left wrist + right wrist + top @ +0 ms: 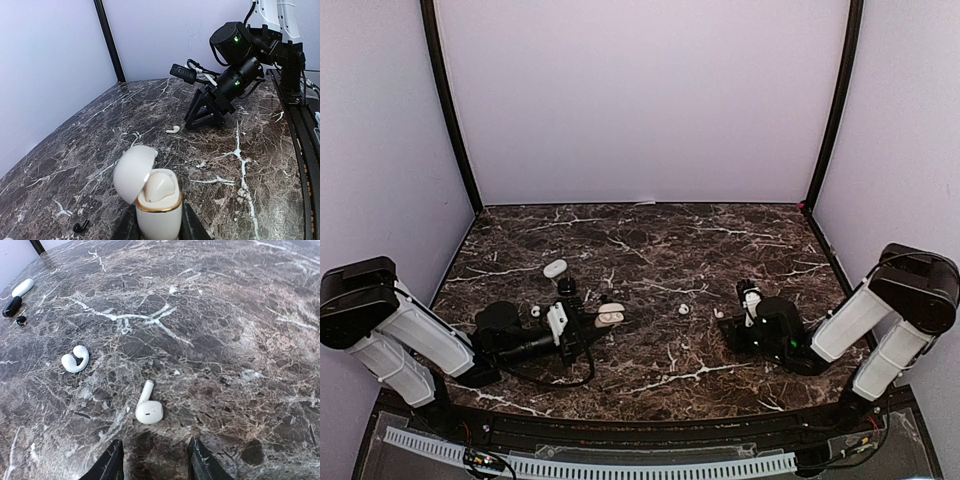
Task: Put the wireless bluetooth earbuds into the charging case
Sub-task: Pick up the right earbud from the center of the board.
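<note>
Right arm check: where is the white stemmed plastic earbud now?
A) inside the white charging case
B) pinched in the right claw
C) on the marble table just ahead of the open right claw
C: the white stemmed plastic earbud lies on the dark marble table ahead of the right claw, whose fingers stand apart and empty; the left claw grips the white gold-rimmed charging case.

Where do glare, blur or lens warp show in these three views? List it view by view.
Top external: soft even light, no hard shadows; the black corner posts splay outward from wide-angle warp. Left wrist: the open charging case is sharp and brightly lit, no glare. Right wrist: the stemmed earbud is crisp with a faint shadow; the table softens slightly at its far end.
</note>
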{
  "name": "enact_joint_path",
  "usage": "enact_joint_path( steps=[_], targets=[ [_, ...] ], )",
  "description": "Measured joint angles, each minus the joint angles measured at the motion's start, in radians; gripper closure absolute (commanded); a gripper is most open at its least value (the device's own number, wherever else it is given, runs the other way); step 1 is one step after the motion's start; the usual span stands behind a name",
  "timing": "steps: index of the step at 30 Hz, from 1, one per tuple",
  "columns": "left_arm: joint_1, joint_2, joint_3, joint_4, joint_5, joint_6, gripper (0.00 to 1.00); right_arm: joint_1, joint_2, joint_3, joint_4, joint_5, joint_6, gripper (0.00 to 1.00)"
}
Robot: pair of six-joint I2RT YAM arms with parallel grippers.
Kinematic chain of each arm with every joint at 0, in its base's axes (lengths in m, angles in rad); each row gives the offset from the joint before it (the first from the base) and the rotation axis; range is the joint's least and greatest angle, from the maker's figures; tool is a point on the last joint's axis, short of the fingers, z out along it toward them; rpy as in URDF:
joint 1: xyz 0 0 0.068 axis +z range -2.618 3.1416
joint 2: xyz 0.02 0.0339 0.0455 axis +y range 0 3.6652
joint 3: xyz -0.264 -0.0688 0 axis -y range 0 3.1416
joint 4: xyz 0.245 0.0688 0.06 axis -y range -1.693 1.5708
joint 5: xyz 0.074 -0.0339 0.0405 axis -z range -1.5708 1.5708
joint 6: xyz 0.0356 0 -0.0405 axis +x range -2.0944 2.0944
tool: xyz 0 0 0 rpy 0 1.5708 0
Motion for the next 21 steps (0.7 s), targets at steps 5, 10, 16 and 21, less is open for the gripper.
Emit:
enact_joint_path(
  steps=[5,10,16,21],
  targets=[
    [0.000,0.000,0.000,0.000,0.006,0.000,0.87,0.072,0.109,0.000,0.140,0.132,-0.069,0.61],
    [0.000,0.000,0.000,0.000,0.007,0.000,0.87,0.080,0.180,-0.003,0.246,0.179,-0.130,0.66],
    [0.000,0.000,0.000,0.000,0.008,0.000,0.87,0.080,0.247,0.005,0.335,0.177,-0.200,0.71],
    [0.000,0.000,0.000,0.000,0.008,0.000,0.87,0.071,0.292,0.011,0.401,0.161,-0.228,0.73]
  ],
)
